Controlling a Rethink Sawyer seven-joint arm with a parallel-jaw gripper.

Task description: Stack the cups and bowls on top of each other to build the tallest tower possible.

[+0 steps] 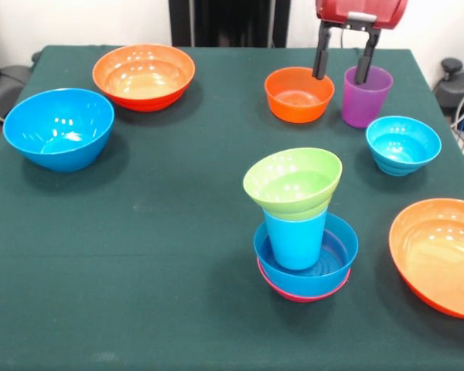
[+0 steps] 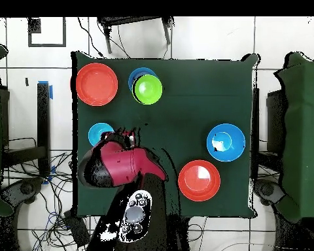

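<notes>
- Gripper (image 1: 345, 68): seen at the top of the front view, its two dark fingers (image 1: 322, 52) spread apart; one is in line with the rim of the purple cup (image 1: 365, 98) in this view, the other with the edge of the small orange bowl (image 1: 298, 93). Nothing is gripped, and whether the finger touches the rim cannot be told.
- Purple cup: stood upright on the green table (image 1: 162, 232), just beside the small orange bowl.
- Tower (image 1: 301, 224): set near the table's middle in the front view. A pink bowl (image 1: 298, 294) is at the base (only its rim is shown), a blue bowl (image 1: 332, 267) is nested in it, a light blue cup (image 1: 295, 239) is stood upright in that, and a green bowl (image 1: 292, 182) is perched on the cup, tilted.
- Cyan bowl (image 1: 403, 144): placed near the purple cup, apart from it.
- Large blue bowl (image 1: 59, 127) and orange bowl (image 1: 144, 76): placed side by side, well apart from the tower.
- Third orange bowl (image 1: 439, 253): cut by the picture's edge, near the tower.
- Overhead view: the purple cup and small orange bowl are hidden beneath the red arm (image 2: 117, 167); the green bowl (image 2: 148, 89) is seen covering most of the tower.
</notes>
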